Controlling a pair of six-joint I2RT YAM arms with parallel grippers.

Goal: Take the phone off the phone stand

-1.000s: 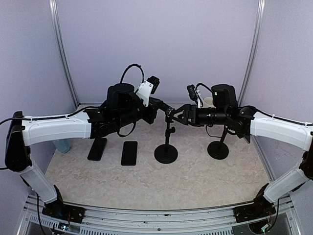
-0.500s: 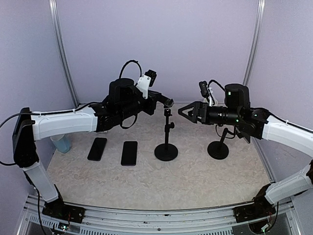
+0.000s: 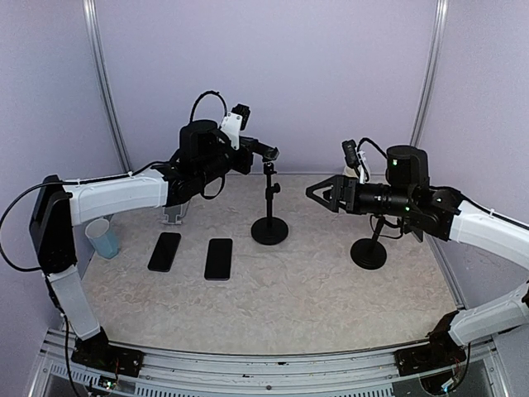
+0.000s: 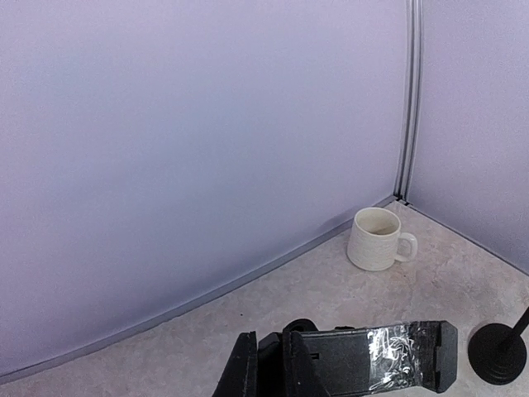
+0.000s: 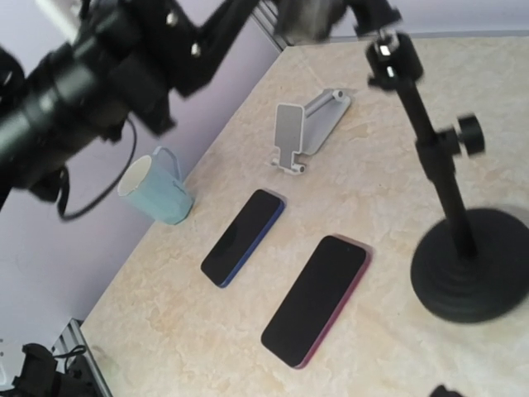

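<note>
Two phones lie flat on the table [image 3: 314, 298], near and to the left. One has a pink edge [image 3: 218, 258] and one has a blue edge [image 3: 164, 251]. They lie side by side and do not touch. Both are apart from every stand.

A blue cup [image 3: 103, 238] stands further left.

Behind the phones is a small silver phone stand [image 3: 175, 213]. A black pole stand [image 3: 269, 231] is in the middle, and another black stand [image 3: 369, 252] is on the right.

The right gripper [image 3: 312, 193] hangs in the air to the right of the middle pole, touching nothing. Its fingers are spread apart.

The left gripper [image 3: 263, 151] is at the top of the middle pole. Its fingers [image 4: 248, 372] are clamped on a black bar [image 4: 372, 364]. It is hard to tell what the bar is.

A white mug [image 4: 376, 238] sits in the far right corner.
</note>
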